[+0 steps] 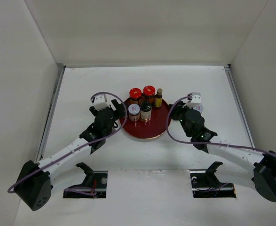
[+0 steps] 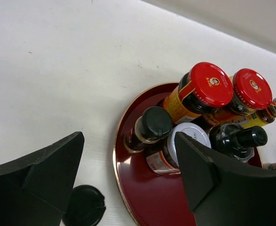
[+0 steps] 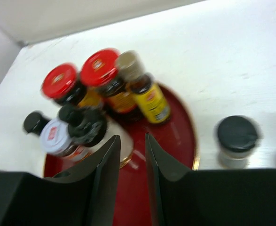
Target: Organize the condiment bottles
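Note:
Several condiment bottles stand at the back of the round dark red tray [image 1: 152,132]. They are two red-lidded jars [image 1: 135,93] [image 1: 149,90], a slim amber gold-capped bottle [image 1: 159,97], a white-lidded jar [image 1: 134,112] and a dark black-capped bottle [image 1: 145,110]. The left wrist view also shows a small black-capped bottle [image 2: 152,126] at the tray's left edge. My left gripper [image 1: 118,113] is open wide and empty at the tray's left rim [image 2: 128,141]. My right gripper [image 1: 174,113] is over the tray's right side [image 3: 133,141], jaws a little apart and empty. A black-capped jar [image 3: 235,140] stands on the table right of the tray.
A black-capped jar stands on the white table just left of the tray, under my left finger. White walls close in the table on the left, back and right. Two openings [image 1: 88,181] [image 1: 213,183] sit in the near edge by the arm bases.

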